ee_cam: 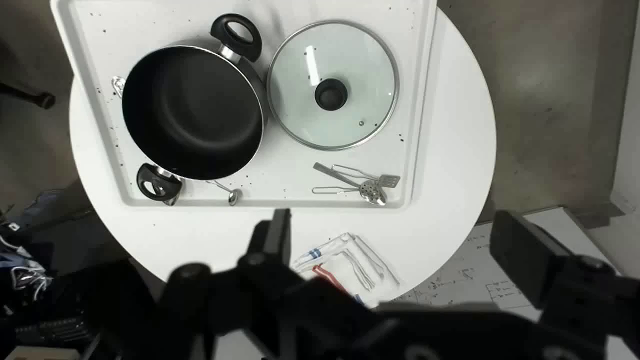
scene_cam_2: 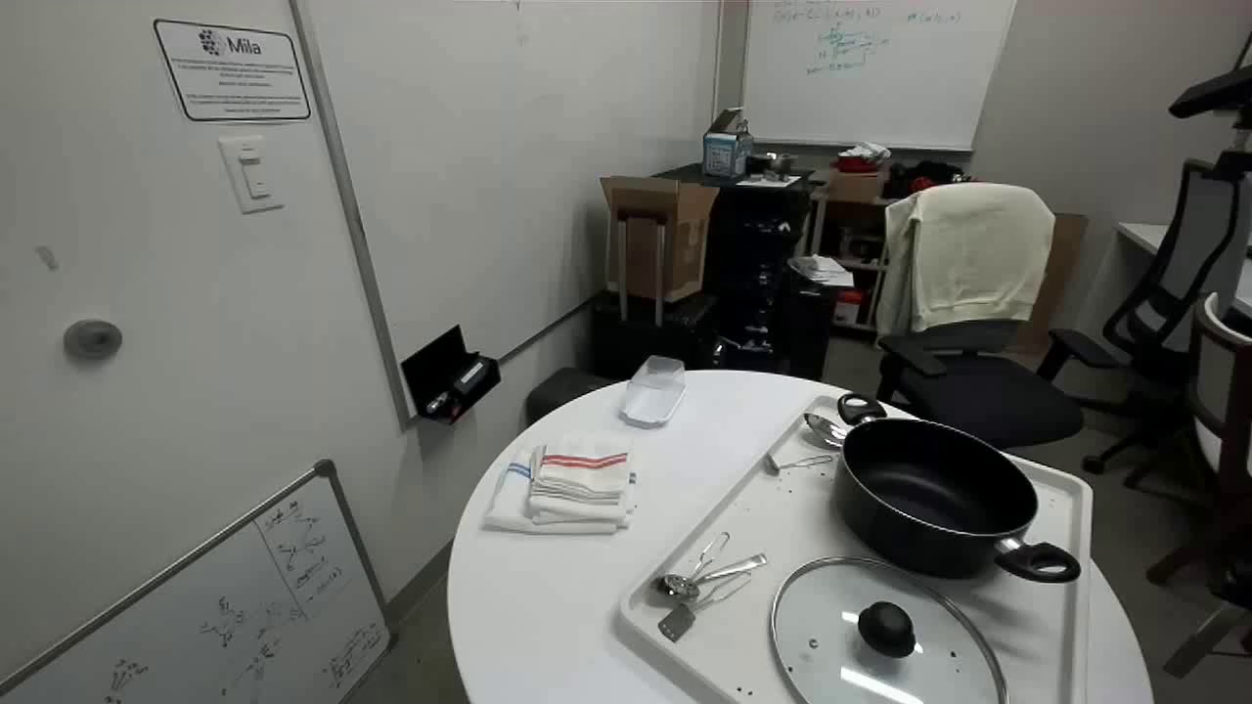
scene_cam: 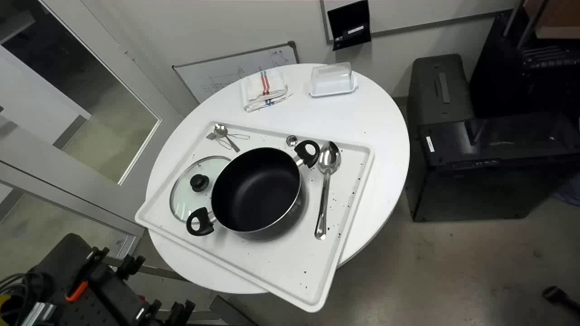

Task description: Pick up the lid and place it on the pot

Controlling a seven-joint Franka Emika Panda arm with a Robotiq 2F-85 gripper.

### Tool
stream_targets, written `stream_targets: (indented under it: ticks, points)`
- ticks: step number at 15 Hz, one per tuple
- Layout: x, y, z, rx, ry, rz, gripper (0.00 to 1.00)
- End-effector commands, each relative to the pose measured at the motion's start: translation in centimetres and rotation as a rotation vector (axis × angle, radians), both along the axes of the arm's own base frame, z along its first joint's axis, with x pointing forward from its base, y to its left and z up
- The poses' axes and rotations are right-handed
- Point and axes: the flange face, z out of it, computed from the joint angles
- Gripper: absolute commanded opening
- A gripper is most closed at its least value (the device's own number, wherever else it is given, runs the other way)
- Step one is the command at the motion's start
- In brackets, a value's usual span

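See the pot (scene_cam: pixel 254 190) standing upright, opening upward, with a dark interior and two black handles (ee_cam: pixel 245 49) on opposite sides. Find the lid (ee_cam: pixel 355 70) lying flat on the pale tray (scene_cam: pixel 272 267) just beside the pot: clear glass, thin metal rim, black knob (ee_cam: pixel 331 94) upward. Cannot tell touching from barely apart between lid and pot. In an exterior view, see one handle (scene_cam: pixel 205 222) of the pot overlapping the lid's edge along the line of sight.

In the wrist view, read the gripper (ee_cam: pixel 392 240) as spread wide, fingers (ee_cam: pixel 274 237) well apart, showing lower in the view than the pot. Cannot tell its height above the pot.

Across the pot from the lid, make out a large metal spoon (scene_cam: pixel 324 190), bowl near the second handle. Near the pot, spot a small metal ladle (ee_cam: pixel 233 196), its own handle partly hidden by the pot. Farther from the pot, on the lid's side, find small metal utensils (ee_cam: pixel 371 190) lying crossed in a cluster.

Below the pot and tray, see a round white table (scene_cam: pixel 394 149), with one tray corner jutting past its edge. Also on the table, well apart from the pot, note folded towels (scene_cam_2: pixel 582 489) with red and blue stripes and a dish (scene_cam: pixel 333 79) under a clear cover.
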Motion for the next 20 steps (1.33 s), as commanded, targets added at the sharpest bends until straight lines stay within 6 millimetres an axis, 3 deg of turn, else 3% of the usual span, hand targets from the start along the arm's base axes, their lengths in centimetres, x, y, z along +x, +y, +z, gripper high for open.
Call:
stream_targets:
  ticks: [1, 7, 10, 13, 20]
  points:
    - [0.0, 0.0, 0.1, 0.0, 0.001, 0.0, 1.0]
    - [0.1, 0.0, 0.0, 0.0, 0.003, 0.001, 1.0]
    - [1.5, -0.1, -1.7, 0.005, 0.037, 0.023, 1.0]
    - [3.7, -0.2, -5.0, 0.01, 0.094, 0.04, 1.0]
    - [9.2, -0.4, -15.6, 0.016, 0.222, 0.065, 1.0]
